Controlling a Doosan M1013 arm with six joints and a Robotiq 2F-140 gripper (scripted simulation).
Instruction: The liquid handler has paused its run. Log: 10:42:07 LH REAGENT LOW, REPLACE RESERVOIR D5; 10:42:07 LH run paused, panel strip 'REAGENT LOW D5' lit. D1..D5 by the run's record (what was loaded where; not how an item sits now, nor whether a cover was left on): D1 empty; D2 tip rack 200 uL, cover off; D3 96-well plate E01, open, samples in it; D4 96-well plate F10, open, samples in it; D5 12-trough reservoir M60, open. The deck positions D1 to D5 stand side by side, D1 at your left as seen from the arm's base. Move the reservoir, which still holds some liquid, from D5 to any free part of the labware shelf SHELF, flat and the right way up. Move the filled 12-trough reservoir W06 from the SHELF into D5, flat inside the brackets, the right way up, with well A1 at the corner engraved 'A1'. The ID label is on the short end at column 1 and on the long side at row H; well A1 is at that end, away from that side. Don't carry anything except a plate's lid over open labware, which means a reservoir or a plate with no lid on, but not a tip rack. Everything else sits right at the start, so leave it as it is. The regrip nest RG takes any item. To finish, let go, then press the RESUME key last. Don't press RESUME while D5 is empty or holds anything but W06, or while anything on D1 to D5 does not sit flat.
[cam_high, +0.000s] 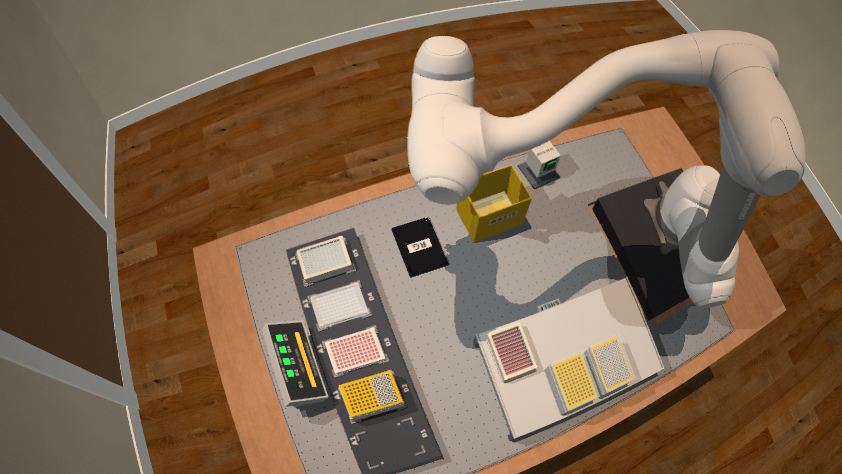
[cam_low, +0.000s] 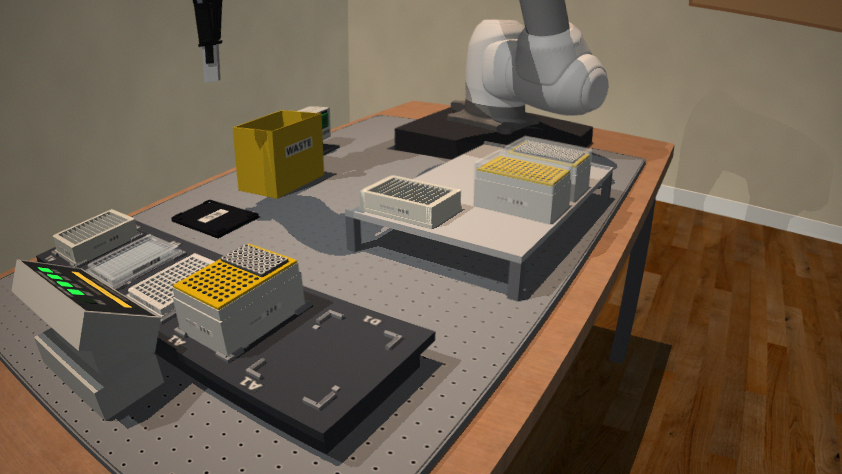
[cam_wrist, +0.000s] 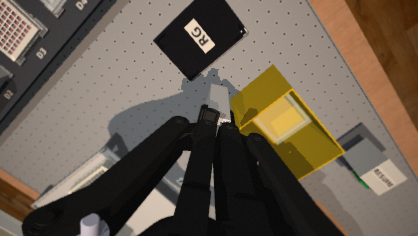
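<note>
A pale reservoir sits in D5 at the far end of the black deck; it also shows in the exterior view. A second reservoir with a dark reddish top lies flat on the white shelf, also in the exterior view. I cannot read either ID label. My gripper hangs high above the table between the RG nest and the waste bin, shut and empty. In the wrist view its fingertips are together. The grey RESUME key box stands behind the bin, also in the wrist view.
A yellow waste bin and the black RG nest stand mid-table. D4 and D3 hold open plates, D2 a tip rack, and D1 has bare brackets. Two tip racks share the shelf. The panel stands beside the deck.
</note>
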